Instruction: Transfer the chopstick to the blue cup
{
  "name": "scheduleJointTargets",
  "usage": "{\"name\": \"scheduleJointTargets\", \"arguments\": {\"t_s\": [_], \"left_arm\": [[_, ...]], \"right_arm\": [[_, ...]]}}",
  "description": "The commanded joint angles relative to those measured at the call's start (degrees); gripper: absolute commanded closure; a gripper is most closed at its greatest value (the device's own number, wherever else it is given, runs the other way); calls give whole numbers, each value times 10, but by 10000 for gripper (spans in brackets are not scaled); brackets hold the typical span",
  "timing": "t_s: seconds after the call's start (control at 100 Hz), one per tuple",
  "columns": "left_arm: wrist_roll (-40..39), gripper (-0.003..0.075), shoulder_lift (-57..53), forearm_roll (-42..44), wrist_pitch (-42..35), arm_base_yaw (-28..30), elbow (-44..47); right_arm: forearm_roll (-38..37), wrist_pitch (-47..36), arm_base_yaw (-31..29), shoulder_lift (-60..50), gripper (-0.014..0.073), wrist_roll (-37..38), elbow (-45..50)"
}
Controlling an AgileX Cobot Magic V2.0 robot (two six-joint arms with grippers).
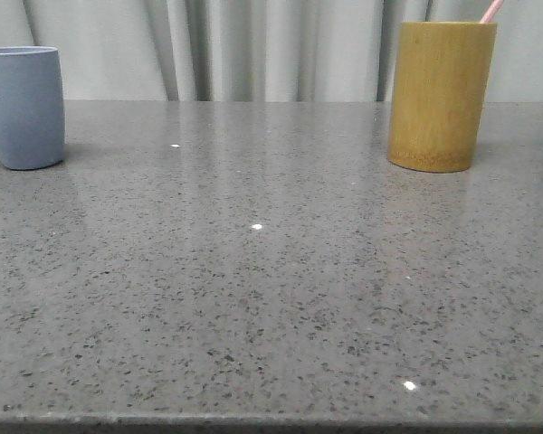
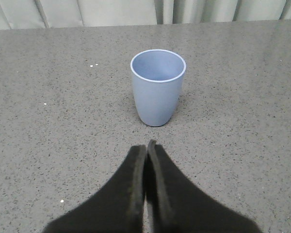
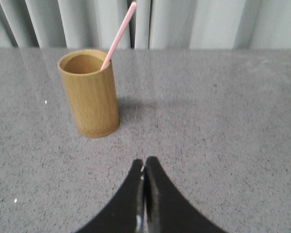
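Observation:
The blue cup (image 1: 22, 107) stands upright at the far left of the grey table, and its inside shows nothing in the left wrist view (image 2: 157, 86). My left gripper (image 2: 145, 145) is shut with nothing in it, a short way in front of that cup. A pale pink chopstick (image 3: 119, 34) leans out of the yellow-brown bamboo holder (image 3: 89, 93); only its tip (image 1: 492, 10) shows in the front view, above the holder (image 1: 439, 95) at the far right. My right gripper (image 3: 143, 163) is shut and holds nothing, short of the holder and off to one side. Neither gripper shows in the front view.
The speckled grey table (image 1: 271, 289) stretches between the two containers, and its front edge runs along the bottom of the front view. Pale curtains (image 1: 253, 45) hang right behind the table's far edge.

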Motion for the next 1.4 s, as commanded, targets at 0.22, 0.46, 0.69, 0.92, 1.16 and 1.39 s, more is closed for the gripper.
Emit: {"name": "scheduleJointTargets", "arguments": {"t_s": [0.22,0.46,0.69,0.92,1.16,1.39], "left_arm": [[-5,739,36,-20,-25,-4,-29],[-5,591,36,-20,-28,-4,-29],[-5,83,36,-20,-41,-4,-29],[-5,60,36,-37,-93,-4,-29],[-5,61,119,-17,-122,-4,-79],[-5,62,269,1,-103,-4,-192]], "right_arm": [[1,8,-4,77,660,-7,-69],[4,7,-4,79,570,-7,-69],[5,2,-4,79,149,-7,-69],[5,-19,-4,79,11,-7,-69],[5,-21,-4,79,11,-7,-69],[5,-23,-4,79,11,-7,-69]]}}
